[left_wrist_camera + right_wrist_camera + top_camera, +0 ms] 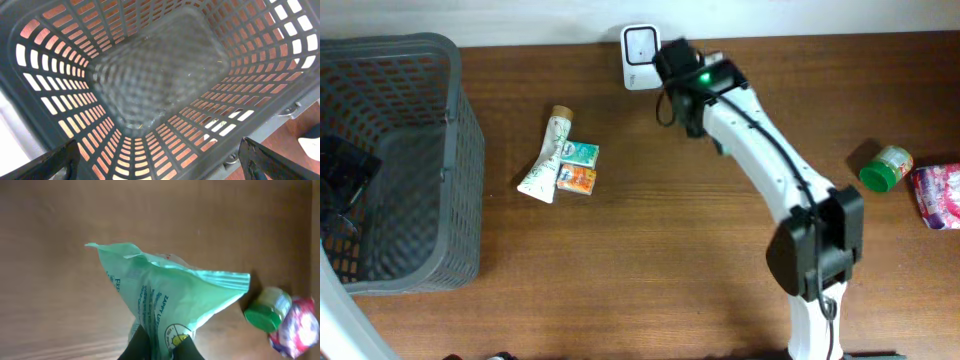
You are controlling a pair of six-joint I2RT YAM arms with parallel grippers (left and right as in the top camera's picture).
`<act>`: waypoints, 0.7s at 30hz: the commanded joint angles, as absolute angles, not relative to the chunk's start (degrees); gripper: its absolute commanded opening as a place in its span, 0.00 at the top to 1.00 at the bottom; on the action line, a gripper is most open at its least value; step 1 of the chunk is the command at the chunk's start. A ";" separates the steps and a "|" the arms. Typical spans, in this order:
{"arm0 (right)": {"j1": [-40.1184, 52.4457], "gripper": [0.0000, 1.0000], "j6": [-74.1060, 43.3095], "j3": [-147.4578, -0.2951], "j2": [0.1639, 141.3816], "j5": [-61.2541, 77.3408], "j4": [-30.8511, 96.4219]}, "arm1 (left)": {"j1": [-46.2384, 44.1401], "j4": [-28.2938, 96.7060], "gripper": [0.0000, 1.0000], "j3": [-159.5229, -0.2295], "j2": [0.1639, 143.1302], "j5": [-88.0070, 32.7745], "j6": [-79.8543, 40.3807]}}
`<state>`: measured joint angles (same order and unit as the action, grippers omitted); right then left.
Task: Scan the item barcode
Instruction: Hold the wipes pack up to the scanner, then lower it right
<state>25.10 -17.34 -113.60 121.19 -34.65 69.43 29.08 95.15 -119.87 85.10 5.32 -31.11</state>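
Nearest you, the right arm rises from the near edge of the table (650, 260) and reaches away toward the far edge. Midway across, a tube (548, 155) and two small boxes (582, 165) lie together left of the arm. A green-lidded jar (887, 168) and a pink packet (938, 195) lie at the right. None of them is in a grip.

At the left, the left pincer (160, 162) hangs released above the basket (465, 170), fingers spread wide with nothing between them. The basket floor below it is bare.

At the far end, the right pincer (162, 347) is clenched on one end of a green pouch (170, 290). It holds the pouch above the wood, close beside the white scanner (640, 45) at the table's far edge. So the pick-up and the carry look done to me. What you have left is the scan itself, and then probably dropping the pouch in the basket.

Mind what you can't see. From overhead the pouch is hidden under the right wrist, so you cannot tell which face it turns to the scanner. No barcode shows on the side toward the wrist camera, and some of the print there is too blurred to read. Nothing shows whether a scan has registered.
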 commanded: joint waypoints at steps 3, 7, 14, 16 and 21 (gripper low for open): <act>24.75 0.88 -18.57 -101.14 123.92 -41.50 65.30 | 29.41 95.26 0.01 -119.98 85.08 5.32 -31.27; 24.73 0.83 -18.52 -101.14 124.14 -27.38 63.24 | 29.41 95.26 0.01 -119.98 85.08 5.32 -31.27; 18.13 0.39 -13.54 -101.19 124.14 -27.62 61.54 | 29.41 95.26 0.01 -119.98 85.08 5.32 -31.27; 9.82 0.36 -11.70 -101.19 124.14 -12.99 61.32 | 29.41 95.26 0.01 -119.98 85.08 5.32 -31.27; -13.72 0.36 4.56 -101.19 124.14 37.17 61.23 | 29.41 95.26 0.01 -119.98 85.08 5.32 -31.27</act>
<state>-6.94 -0.97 -101.14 124.57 20.08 61.04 29.08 95.18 -119.87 85.10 5.30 -31.11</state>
